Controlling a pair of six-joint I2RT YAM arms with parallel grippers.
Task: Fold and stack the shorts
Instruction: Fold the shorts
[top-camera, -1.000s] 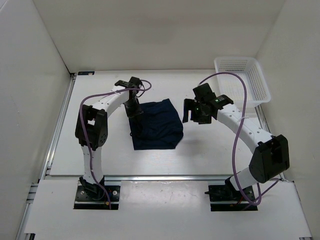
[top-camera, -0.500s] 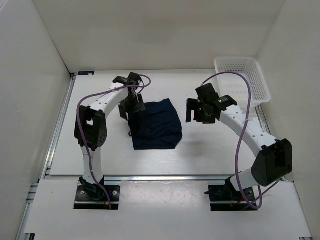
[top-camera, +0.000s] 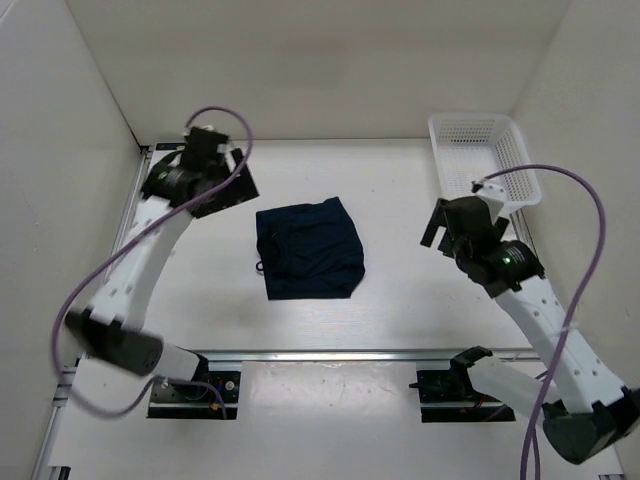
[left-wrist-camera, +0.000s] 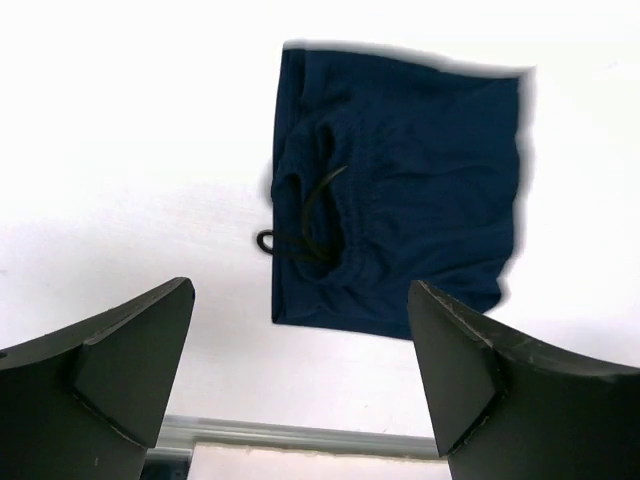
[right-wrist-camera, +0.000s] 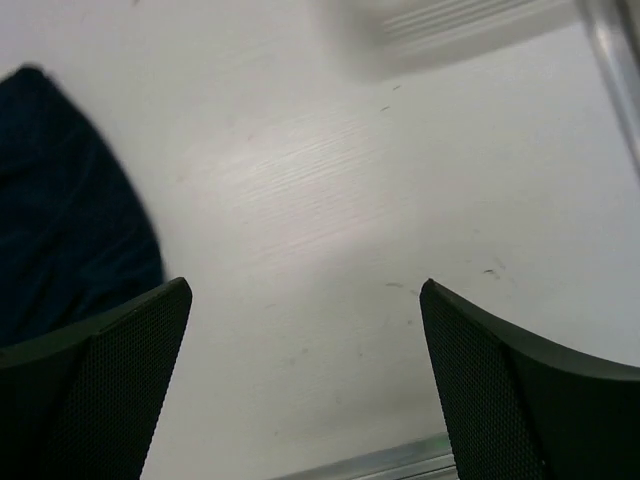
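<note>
Both arms have pulled away from the shorts (top-camera: 310, 248) since a second ago: the left end effector (top-camera: 222, 186), then down at the garment's far-left corner, now hangs lifted near the far-left corner of the worktop (top-camera: 400, 310), and the right end effector (top-camera: 447, 226) has drawn back toward the right edge, just in front of the white basket (top-camera: 520, 170). The shorts have kept their place, lying folded into a roughly square, soft dark navy packet a little left of the worktop's middle, well apart from both arms. From the left wrist view the shorts (left-wrist-camera: 400, 190) show a matte, lightly rumpled weave, a gathered elastic waistband (left-wrist-camera: 330, 200) bunched into fine ridges along the left side, and a thin dark drawstring (left-wrist-camera: 300, 240) that curls into a small loop past the fabric's left edge onto the white surface. The left end effector (left-wrist-camera: 300, 290) is released, its two blunt, wedge-shaped dark fingers spread wide with nothing between them. The right end effector (right-wrist-camera: 305, 285) is likewise released and holds nothing; its finger pads (right-wrist-camera: 110, 400) carry a fine dotted grip texture, and one rounded navy edge of the shorts (right-wrist-camera: 60, 220) shows at the left of that view. The basket is rigid plastic mesh, rectangular with a rolled rim, sitting at the far-right corner. The worktop is smooth matte white, edged along its near side by a ribbed aluminium rail (top-camera: 330, 353).
</note>
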